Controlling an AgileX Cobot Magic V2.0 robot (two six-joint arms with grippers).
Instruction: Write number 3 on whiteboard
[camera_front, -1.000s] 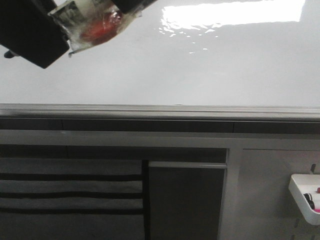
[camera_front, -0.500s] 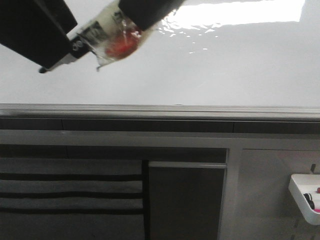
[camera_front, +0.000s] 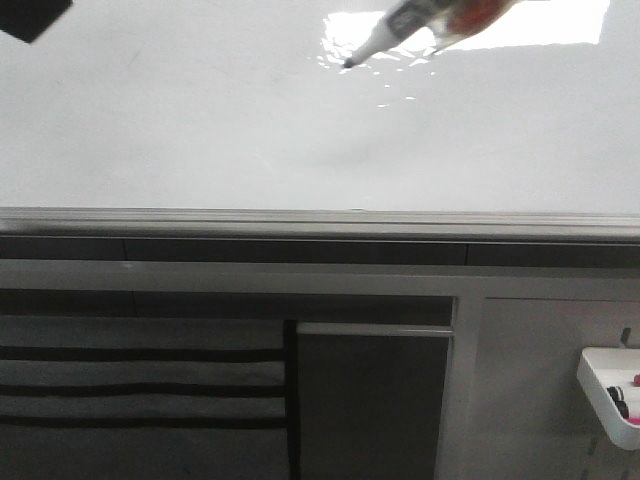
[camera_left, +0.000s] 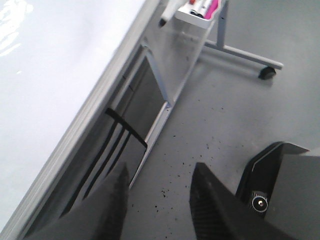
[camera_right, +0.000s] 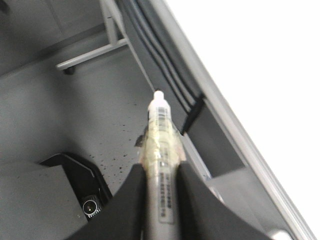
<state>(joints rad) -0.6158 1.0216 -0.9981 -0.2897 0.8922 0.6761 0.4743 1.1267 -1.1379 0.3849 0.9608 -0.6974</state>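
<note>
Whiteboard (camera_front: 200, 140) fills the upper front view, glossy white w/ grey edge strip along its lower side; no digit visible on it. Marker (camera_front: 400, 30) comes in from top right, dark tip over the bright light reflection; contact w/ board can't be told. Right gripper (camera_right: 161, 172): jaws pinching the marker barrel. Left gripper (camera_left: 157, 192): jaws spread, nothing between. White tray (camera_front: 612, 395) w/ markers hangs low right.
</note>
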